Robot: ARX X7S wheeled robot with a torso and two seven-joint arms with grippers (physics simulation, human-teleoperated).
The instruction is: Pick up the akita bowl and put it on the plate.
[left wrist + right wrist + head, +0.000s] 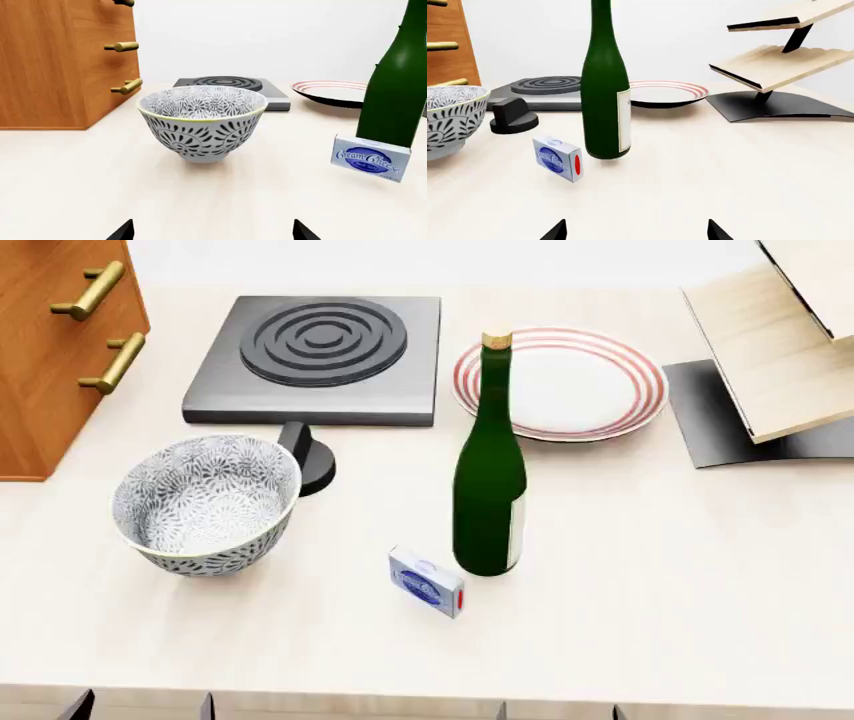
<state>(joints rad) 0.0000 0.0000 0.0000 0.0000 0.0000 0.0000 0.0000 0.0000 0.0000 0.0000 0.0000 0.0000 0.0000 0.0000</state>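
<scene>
Patterned akita bowl (206,502) untouched near-left on counter (667,580), plate (561,383) far-right bare; my left pincer (212,231) spread wide, empty, nothing done.

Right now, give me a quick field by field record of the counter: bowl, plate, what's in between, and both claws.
bowl: akita bowl upright, empty, near the drawer cabinet
plate: plate empty, beside the burner
between: green bottle standing, cream cheese box at its base
left claw: left claw open, facing the bowl, holding nothing
right claw: right claw open, holding nothing
</scene>
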